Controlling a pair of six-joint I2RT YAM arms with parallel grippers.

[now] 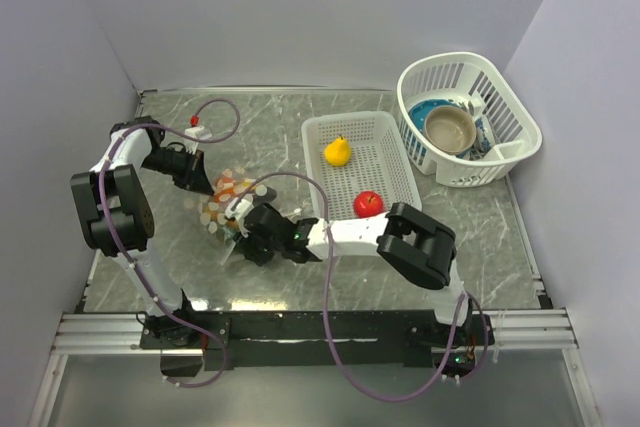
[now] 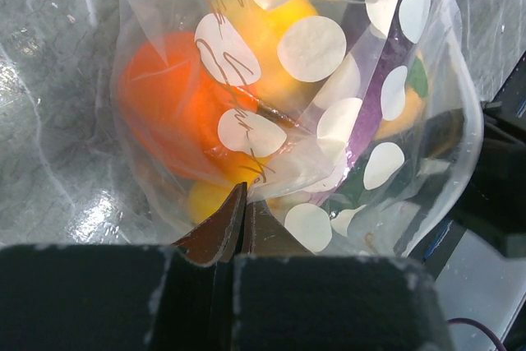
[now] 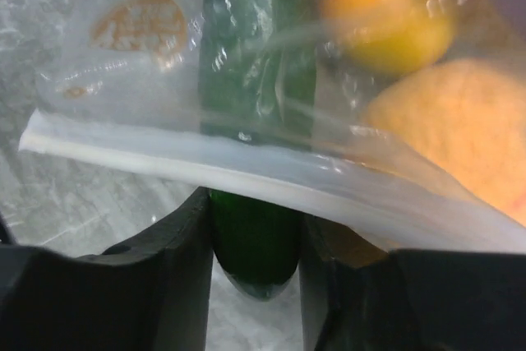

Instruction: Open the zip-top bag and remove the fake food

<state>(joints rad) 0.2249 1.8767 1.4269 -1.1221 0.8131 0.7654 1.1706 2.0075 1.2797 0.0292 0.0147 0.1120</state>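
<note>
**Top view:** The clear polka-dotted zip-top bag (image 1: 222,202) lies on the grey marbled tabletop (image 1: 480,237) just left of the shallow white lattice tray (image 1: 395,147), with both arms at it. The left gripper (image 1: 205,184) meets the bag's far edge. The right gripper (image 1: 243,234) reaches across from the tray's side to the bag's near edge. A yellow plastic pear (image 1: 337,151) and a red round plastic fruit (image 1: 368,203) sit inside the tray. Right of the tray stands an oval white lattice basket (image 1: 510,117) holding a tan bowl (image 1: 449,128).

**Left wrist view:** The left claw's fingertips are pressed together on a fold of the bag's film. Behind the white dots, an orange round toy fruit (image 2: 156,92) and a yellow toy piece (image 2: 267,26) crowd the inside of the bag.

**Right wrist view:** The bag's white zip strip (image 3: 246,166) runs across the frame. A glossy green toy cucumber (image 3: 255,248) pokes out beneath the strip. The right claw's two dark fingers (image 3: 185,244) pinch the cucumber's rounded end from either side, and more orange and yellow pieces blur behind the plastic.
</note>
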